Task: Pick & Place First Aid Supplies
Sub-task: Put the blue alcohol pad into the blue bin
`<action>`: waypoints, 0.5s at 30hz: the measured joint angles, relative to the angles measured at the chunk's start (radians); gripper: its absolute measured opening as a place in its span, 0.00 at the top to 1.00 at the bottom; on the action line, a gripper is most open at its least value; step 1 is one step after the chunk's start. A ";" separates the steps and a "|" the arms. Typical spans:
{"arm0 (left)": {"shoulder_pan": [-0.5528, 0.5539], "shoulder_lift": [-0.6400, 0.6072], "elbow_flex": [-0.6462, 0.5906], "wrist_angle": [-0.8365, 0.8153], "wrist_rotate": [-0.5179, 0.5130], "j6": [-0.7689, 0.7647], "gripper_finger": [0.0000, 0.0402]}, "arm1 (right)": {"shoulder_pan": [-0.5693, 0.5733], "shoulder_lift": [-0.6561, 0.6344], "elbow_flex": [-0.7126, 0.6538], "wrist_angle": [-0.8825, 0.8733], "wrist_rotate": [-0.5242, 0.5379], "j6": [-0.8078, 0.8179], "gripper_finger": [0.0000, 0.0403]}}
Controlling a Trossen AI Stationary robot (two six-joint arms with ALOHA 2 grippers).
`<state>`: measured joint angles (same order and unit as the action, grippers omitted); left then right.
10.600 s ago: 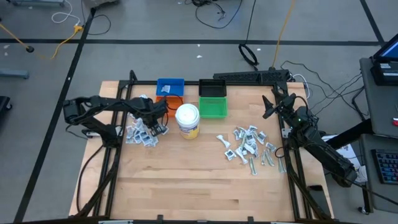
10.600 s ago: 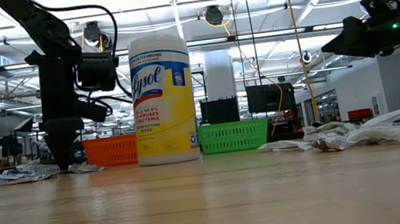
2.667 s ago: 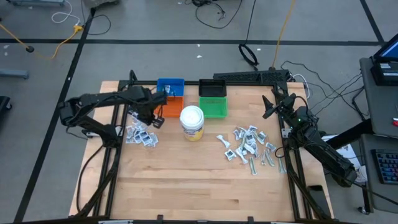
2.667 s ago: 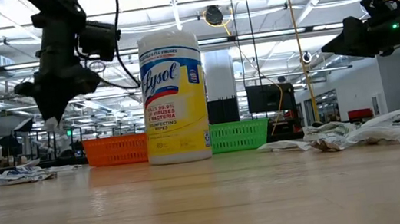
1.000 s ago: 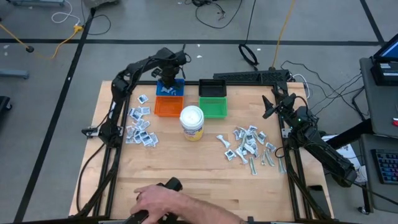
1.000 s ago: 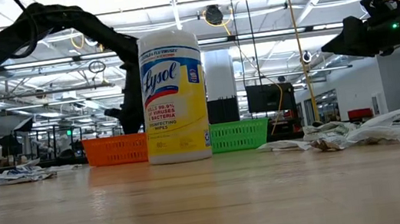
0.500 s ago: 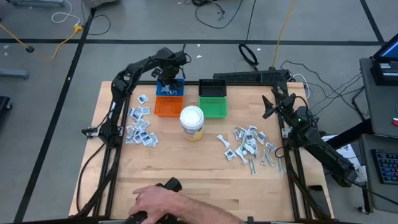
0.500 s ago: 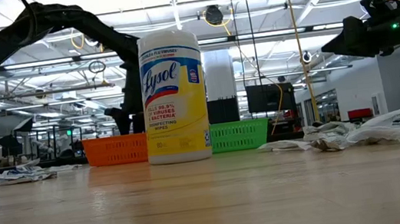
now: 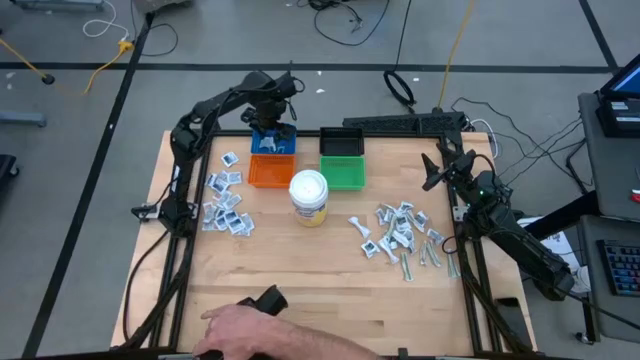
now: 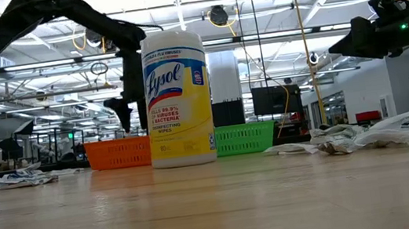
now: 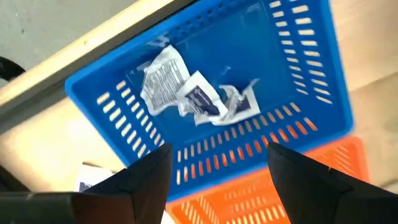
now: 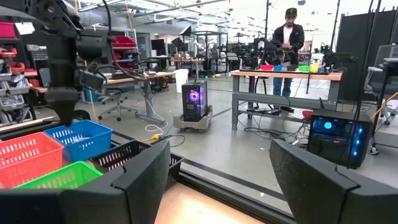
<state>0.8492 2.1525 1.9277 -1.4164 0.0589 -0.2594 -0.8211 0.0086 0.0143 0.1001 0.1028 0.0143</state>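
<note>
Left gripper [image 11: 214, 171] hangs directly over the slotted blue plastic bin [image 11: 305, 81], fingers spread, nothing between them. Right under it, crumpled white-and-grey first aid packets [image 11: 193, 93] lie on the bin floor, so this reads as a drop-off pose. The orange mesh bin [image 9: 271, 170] sits just beside, on the near side. More flat packets are scattered on the wooden table [image 9: 300, 270] in a left pile [image 9: 225, 205] in front and to the left of the gripper; likely the next pick. Right gripper [image 12: 217, 171] is parked at the table's right edge, fingers apart and empty, above the right pile [image 9: 400, 235]. A person's hand [image 9: 250, 328] rests at the table's front edge.
</note>
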 joint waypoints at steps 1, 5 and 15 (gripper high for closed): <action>-0.004 -0.010 -0.004 -0.006 0.001 -0.007 0.36 | 0.000 0.000 0.000 0.000 0.000 0.000 0.33; -0.038 -0.084 -0.070 0.002 0.002 -0.016 0.38 | 0.000 0.000 0.000 0.000 0.000 0.000 0.32; -0.172 -0.410 -0.458 0.110 0.028 -0.090 0.32 | 0.000 0.000 0.000 0.000 0.000 0.000 0.32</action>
<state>0.6768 1.7427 1.4695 -1.3066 0.0872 -0.3493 -0.8211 0.0090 0.0142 0.1001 0.1028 0.0147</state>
